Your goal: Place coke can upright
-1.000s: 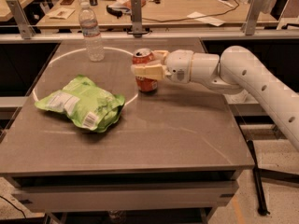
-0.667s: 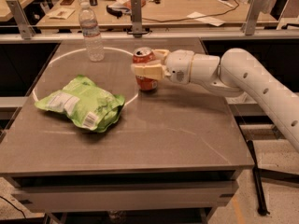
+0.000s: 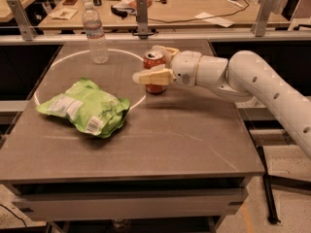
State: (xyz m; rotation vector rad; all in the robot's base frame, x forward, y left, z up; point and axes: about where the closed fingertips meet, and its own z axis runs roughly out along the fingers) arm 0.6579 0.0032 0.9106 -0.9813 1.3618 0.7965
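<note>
The coke can (image 3: 153, 62) stood upright on the grey table (image 3: 189, 140), silver top up, at about 12 o'clock from the table's middle. It sat right on the 3 o'clock edge of a white circle (image 3: 63, 58) marked on the tabletop.

The gripper (image 3: 148, 64) was at the can, and the white arm (image 3: 262, 81) reached in from 3 o'clock. Its 2 tan fingers (image 3: 153, 76) were open around the can: 1 crossed the near side of the can's body and the other lay behind its rim.

A clear water bottle (image 3: 96, 35) stood upright at about 11 o'clock, near the far edge and well apart from the can. A green snack bag (image 3: 87, 107) lay flat at about 9 o'clock, apart from both can and gripper.
</note>
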